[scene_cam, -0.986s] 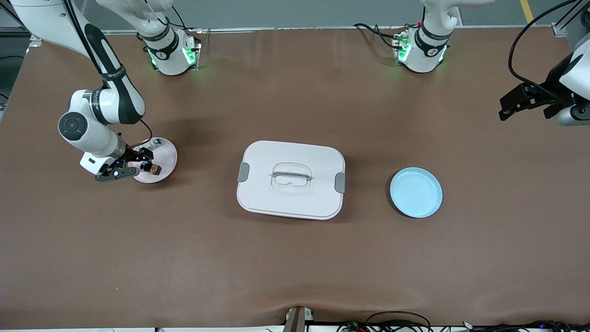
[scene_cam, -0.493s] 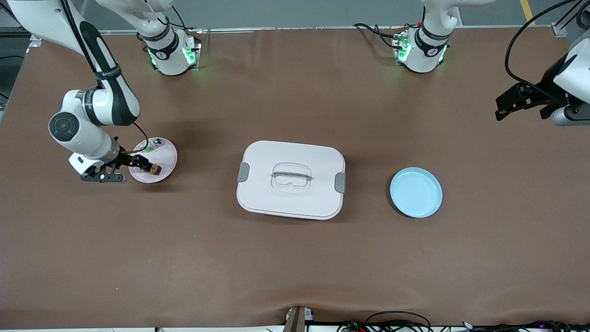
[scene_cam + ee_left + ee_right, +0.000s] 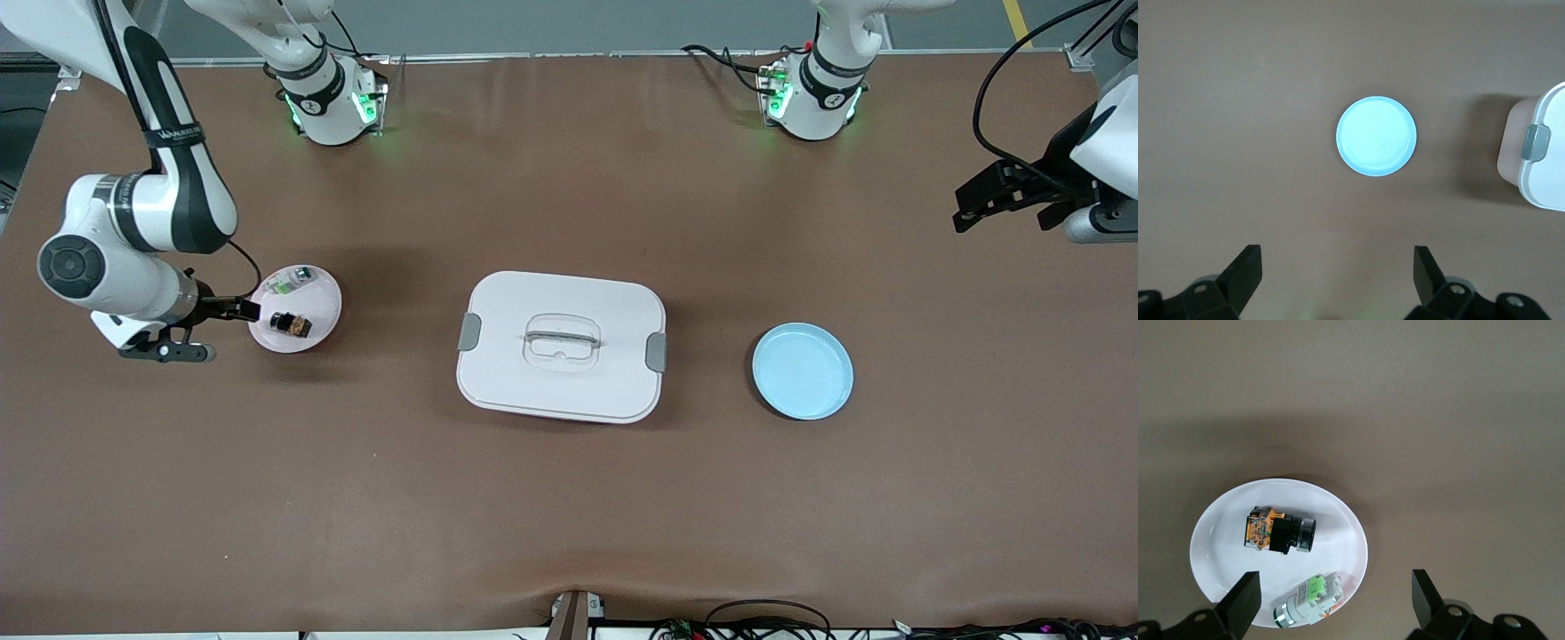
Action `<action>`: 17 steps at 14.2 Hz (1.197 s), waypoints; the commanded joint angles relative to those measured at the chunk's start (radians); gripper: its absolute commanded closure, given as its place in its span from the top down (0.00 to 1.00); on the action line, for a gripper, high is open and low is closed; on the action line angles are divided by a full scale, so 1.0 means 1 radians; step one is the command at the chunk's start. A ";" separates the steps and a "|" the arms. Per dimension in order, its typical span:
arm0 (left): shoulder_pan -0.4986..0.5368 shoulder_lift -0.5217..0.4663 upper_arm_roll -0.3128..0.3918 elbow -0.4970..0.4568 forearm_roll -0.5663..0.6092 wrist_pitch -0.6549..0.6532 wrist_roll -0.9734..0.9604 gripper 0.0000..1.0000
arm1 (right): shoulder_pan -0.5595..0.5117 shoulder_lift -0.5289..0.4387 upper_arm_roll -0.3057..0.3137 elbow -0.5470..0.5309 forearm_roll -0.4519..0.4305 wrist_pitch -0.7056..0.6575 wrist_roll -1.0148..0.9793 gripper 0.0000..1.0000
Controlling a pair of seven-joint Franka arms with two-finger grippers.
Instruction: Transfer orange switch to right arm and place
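The orange switch (image 3: 291,324) lies on its side on the pink plate (image 3: 320,298) at the right arm's end of the table, next to a small clear-and-green part (image 3: 286,284). My right gripper (image 3: 233,332) is open and empty, just off the plate's edge on the side toward the table's end, apart from the switch. In the right wrist view the switch (image 3: 1279,531) and the green part (image 3: 1310,600) lie on the plate (image 3: 1218,547), past my gripper (image 3: 1335,575). My left gripper (image 3: 973,209) is open and empty, up over the left arm's end of the table (image 3: 1337,249).
A white lidded box (image 3: 562,346) with grey latches stands mid-table and shows at the edge of the left wrist view (image 3: 1538,160). An empty light-blue plate (image 3: 803,371) sits beside it toward the left arm's end; it also shows in the left wrist view (image 3: 1377,136).
My right gripper was at the switch on the pink plate; it has drawn back off the plate toward the table's end, leaving the switch there. The left arm has barely moved.
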 commanded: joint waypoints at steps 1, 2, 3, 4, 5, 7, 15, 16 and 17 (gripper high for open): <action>0.003 0.009 0.000 0.019 -0.019 -0.008 0.015 1.00 | -0.038 -0.008 0.016 0.087 0.046 -0.096 0.005 1.00; 0.002 0.009 0.000 0.019 -0.017 -0.008 0.015 1.00 | -0.041 -0.019 0.016 0.110 0.064 -0.129 0.004 1.00; 0.000 0.009 0.000 0.019 -0.017 -0.008 0.013 1.00 | -0.041 -0.028 0.016 0.131 0.081 -0.158 0.004 1.00; -0.001 0.009 0.000 0.019 -0.017 -0.009 0.013 1.00 | -0.041 -0.034 0.017 0.157 0.101 -0.192 0.004 1.00; -0.001 0.009 0.000 0.019 -0.016 -0.009 0.013 1.00 | -0.039 -0.036 0.019 0.194 0.115 -0.225 0.002 1.00; -0.003 0.009 -0.001 0.019 -0.013 -0.009 0.009 1.00 | -0.039 -0.037 0.022 0.266 0.129 -0.285 0.002 1.00; -0.003 0.009 -0.001 0.019 -0.008 -0.011 0.007 1.00 | -0.036 -0.077 0.022 0.464 0.185 -0.422 0.002 1.00; -0.001 0.009 -0.001 0.019 -0.008 -0.011 0.007 1.00 | -0.030 -0.102 0.023 0.466 0.186 -0.440 0.002 1.00; -0.001 0.009 -0.001 0.019 -0.008 -0.011 0.009 1.00 | -0.026 -0.125 0.023 0.466 0.186 -0.453 0.001 1.00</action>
